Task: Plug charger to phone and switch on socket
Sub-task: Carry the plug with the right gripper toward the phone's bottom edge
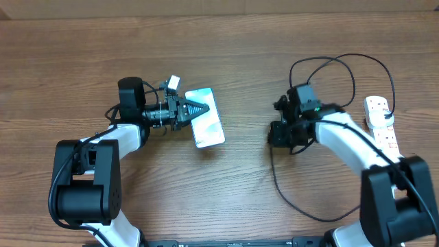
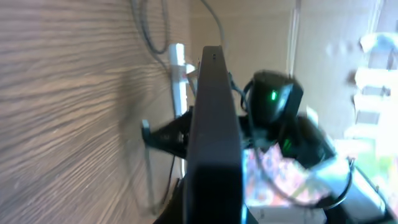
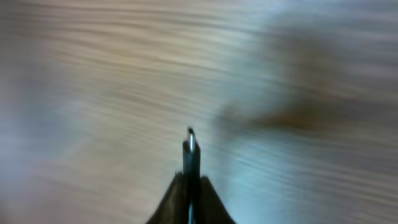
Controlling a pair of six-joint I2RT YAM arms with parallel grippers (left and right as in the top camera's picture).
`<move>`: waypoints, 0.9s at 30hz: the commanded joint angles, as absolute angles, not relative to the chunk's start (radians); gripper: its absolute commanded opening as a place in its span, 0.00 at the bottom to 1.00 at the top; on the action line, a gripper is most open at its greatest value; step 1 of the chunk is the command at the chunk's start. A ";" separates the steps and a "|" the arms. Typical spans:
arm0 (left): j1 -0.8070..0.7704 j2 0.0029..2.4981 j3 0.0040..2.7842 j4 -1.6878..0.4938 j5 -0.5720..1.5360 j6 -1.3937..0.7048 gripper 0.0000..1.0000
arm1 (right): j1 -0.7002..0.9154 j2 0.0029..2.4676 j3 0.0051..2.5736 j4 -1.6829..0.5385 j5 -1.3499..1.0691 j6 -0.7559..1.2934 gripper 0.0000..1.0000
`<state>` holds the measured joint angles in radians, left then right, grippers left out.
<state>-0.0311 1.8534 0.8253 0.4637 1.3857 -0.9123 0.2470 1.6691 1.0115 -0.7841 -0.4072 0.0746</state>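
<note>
Counts: one phone (image 1: 208, 122), one charger (image 1: 274, 175), one socket (image 1: 379, 118), two arms, all on a wooden desk (image 1: 226, 41).

Phone: slim rectangle with a light blue screen, left of centre and angled. The left fingers (image 1: 195, 110) reach in from its left long edge and are closed on it. In the left wrist view the phone (image 2: 214, 124) shows edge-on as a dark slab in the middle of the frame.

Charger: thin black cable. It loops above the right arm toward the socket, and another stretch curves down the desk toward the near edge.

The right fingers (image 1: 278, 134) sit right of centre, well apart from the phone. The right wrist view is blurred, but the fingers there are pinched together on a small plug (image 3: 191, 142) with its metal tip sticking out.

Socket: white strip at the far right edge, partly behind the right arm. Can't tell the switch position.
</note>
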 commanded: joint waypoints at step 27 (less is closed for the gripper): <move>-0.034 1.859 0.834 1.022 1.367 -1.383 0.04 | 0.309 1.517 0.806 -0.365 -1.235 0.006 0.04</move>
<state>-0.0311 1.8542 0.8253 1.0115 1.3792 -1.3781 0.3084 1.5158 0.8108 -0.4004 -1.1675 -0.1383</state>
